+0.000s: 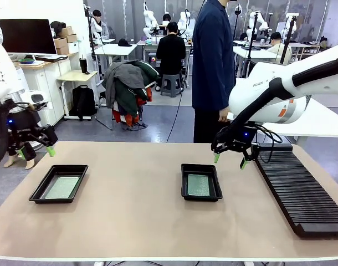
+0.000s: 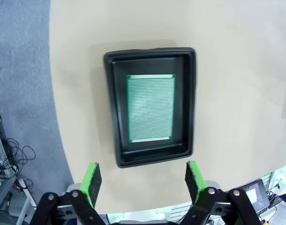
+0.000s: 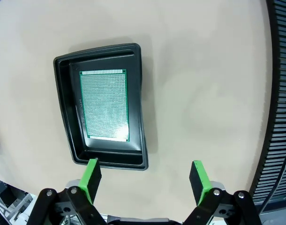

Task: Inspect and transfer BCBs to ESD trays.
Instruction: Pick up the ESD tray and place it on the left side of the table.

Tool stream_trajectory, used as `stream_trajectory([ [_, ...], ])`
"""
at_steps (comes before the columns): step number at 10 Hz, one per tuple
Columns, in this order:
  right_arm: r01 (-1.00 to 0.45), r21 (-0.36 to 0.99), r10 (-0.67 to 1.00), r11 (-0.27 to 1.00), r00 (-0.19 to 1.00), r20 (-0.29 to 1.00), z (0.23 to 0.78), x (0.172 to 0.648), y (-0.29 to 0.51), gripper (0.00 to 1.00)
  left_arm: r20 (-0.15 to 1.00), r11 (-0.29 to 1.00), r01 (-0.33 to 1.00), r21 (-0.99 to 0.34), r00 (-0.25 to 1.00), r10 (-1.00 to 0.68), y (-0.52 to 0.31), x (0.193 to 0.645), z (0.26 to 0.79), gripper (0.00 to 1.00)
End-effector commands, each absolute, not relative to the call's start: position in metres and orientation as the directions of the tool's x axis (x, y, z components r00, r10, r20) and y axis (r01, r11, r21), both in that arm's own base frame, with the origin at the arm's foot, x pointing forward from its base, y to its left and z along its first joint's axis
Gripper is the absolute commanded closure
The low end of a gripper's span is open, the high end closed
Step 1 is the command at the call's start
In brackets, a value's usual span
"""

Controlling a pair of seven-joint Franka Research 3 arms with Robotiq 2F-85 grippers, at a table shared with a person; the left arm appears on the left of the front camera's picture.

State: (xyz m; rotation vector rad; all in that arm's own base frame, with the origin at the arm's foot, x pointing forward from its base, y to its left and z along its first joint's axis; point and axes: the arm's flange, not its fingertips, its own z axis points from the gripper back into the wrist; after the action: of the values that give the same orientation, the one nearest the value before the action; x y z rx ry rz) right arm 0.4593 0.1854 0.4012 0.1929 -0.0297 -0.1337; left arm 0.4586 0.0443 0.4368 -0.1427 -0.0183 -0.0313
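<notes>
Slotted rack cut off by the front view's right edge.

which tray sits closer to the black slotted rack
The middle tray, holding a board, just left of the rack; the other tray lies far off by the table's left edge.

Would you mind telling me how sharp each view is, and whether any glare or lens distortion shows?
Front view: sharp, evenly lit, no glare on either ESD tray. Left wrist view: crisp BCB; the table edge bows from the wide lens. Right wrist view: pale sheen on the board's lower corner; the rack curves.
</notes>
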Motion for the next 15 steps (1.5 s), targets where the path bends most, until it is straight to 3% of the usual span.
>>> stream_trajectory([
  [1, 0.094, 0.219, -0.106, 0.971, 0.993, 0.045, 0.402, 0.448, 0.164, 0.00, 0.017, 0.987, 0.012, -0.160, 1.000, -0.009, 0.018, 0.452, 0.444, 0.04],
  [11, 0.106, 0.193, -0.114, 0.976, 0.993, 0.030, 0.404, 0.453, 0.167, 0.00, 0.015, 0.991, 0.048, -0.126, 0.999, -0.046, -0.297, 0.502, 0.452, 0.04],
  [15, 0.110, 0.264, -0.122, 0.958, 0.992, 0.033, 0.404, 0.438, 0.115, 0.00, 0.025, 0.988, 0.086, -0.125, 0.996, -0.084, -0.374, 0.511, 0.432, 0.04],
])
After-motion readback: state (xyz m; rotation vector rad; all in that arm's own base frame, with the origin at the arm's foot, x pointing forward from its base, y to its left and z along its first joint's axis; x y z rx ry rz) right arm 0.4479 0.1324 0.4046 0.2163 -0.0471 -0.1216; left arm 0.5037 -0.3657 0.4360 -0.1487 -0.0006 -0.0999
